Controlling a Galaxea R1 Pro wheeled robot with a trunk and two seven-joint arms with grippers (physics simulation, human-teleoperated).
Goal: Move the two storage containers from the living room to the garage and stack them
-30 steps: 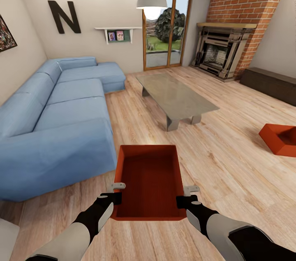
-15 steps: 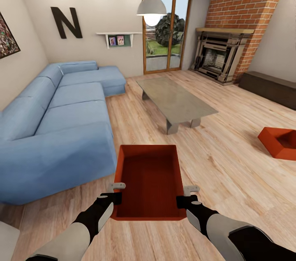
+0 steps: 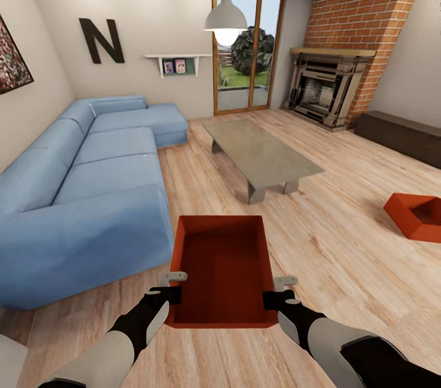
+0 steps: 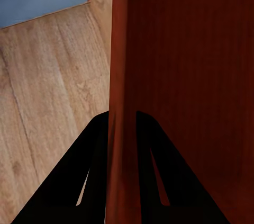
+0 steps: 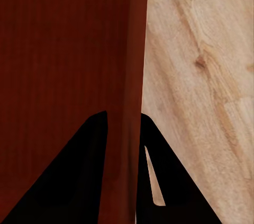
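Living room, plank floor (image 3: 343,265), blue sofa (image 3: 92,192).
Left gripper (image 3: 173,285) and right gripper (image 3: 278,290) clamped on held container (image 3: 222,265) side walls; second container (image 3: 418,215) aground, well apart.

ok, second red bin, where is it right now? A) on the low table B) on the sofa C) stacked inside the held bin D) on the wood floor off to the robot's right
D. The second bin sits on the wood floor at the head view's right edge, apart from the held bin, which both tools clamp by its side walls.
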